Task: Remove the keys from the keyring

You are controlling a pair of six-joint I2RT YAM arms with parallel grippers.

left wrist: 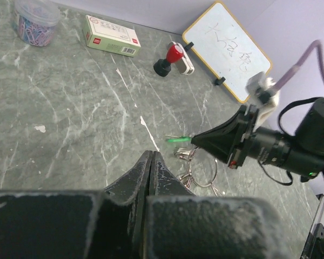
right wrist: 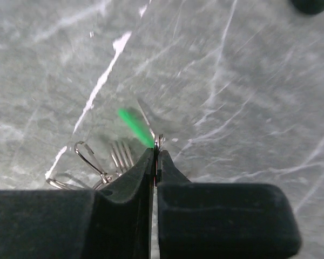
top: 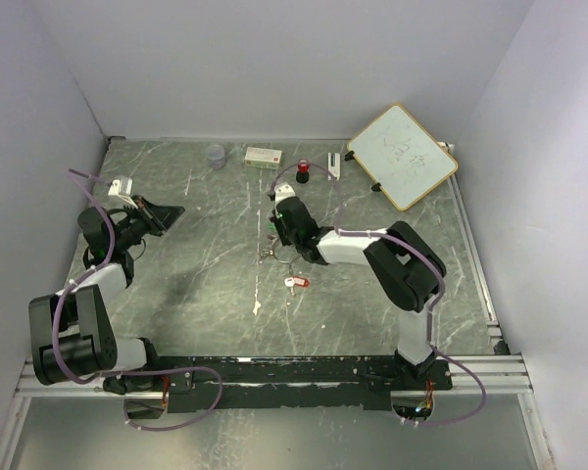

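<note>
The silver keyring (top: 270, 254) lies mid-table, and shows in the left wrist view (left wrist: 201, 174) and right wrist view (right wrist: 90, 160). My right gripper (top: 274, 238) is low over it and shut on the green key (right wrist: 134, 125). The green head sticks out past its tips (right wrist: 155, 152) and looks blurred. The left wrist view shows the green key (left wrist: 178, 141) at the right gripper's (left wrist: 196, 140) tip, just above the ring. The red key (top: 296, 283) lies on the table nearer the arms. My left gripper (top: 174, 211) (left wrist: 152, 154) is shut, empty and far left.
Along the back wall stand a clear cup of paper clips (top: 216, 155) (left wrist: 35, 21), a small box (top: 263, 156) (left wrist: 112, 36), a black knob with a red top (top: 302, 172) (left wrist: 169, 58) and a tilted whiteboard (top: 403, 155) (left wrist: 227, 48).
</note>
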